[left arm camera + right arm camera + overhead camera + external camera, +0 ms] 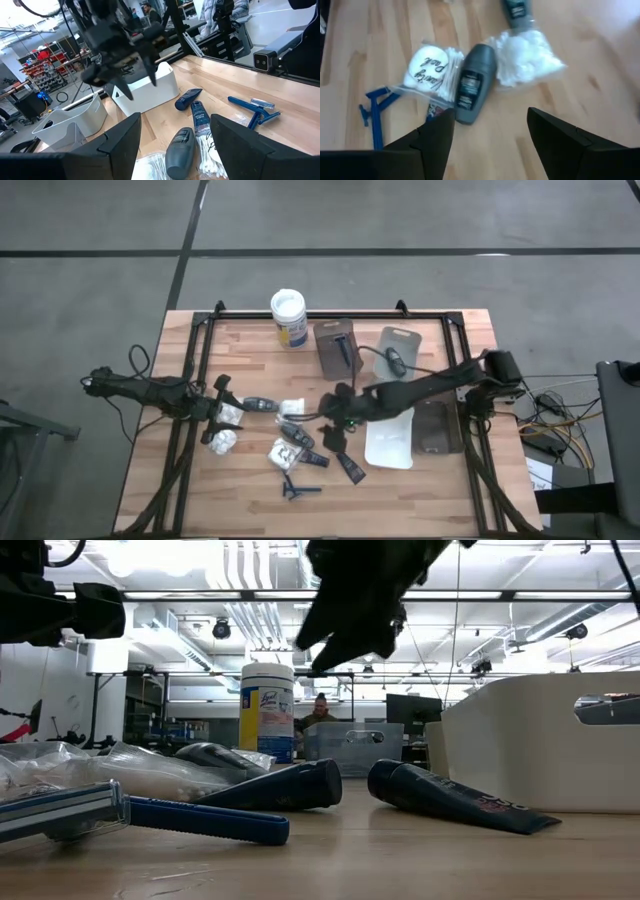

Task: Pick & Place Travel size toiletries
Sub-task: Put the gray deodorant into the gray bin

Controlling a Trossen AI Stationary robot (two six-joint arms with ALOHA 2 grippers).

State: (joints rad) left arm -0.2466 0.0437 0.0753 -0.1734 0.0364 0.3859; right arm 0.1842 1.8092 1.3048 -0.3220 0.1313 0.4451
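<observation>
Grey bottle (472,80) lies on the surface just ahead of and below the right gripper (487,132), wedged between two white packets (432,67). Risk: closing from here could snag packet plastic w/ the bottle, or the rounded bottle could squirt out. Right gripper hovers, fingers apart, empty. Left gripper (172,137), also open & empty, waits beyond the pile.
</observation>
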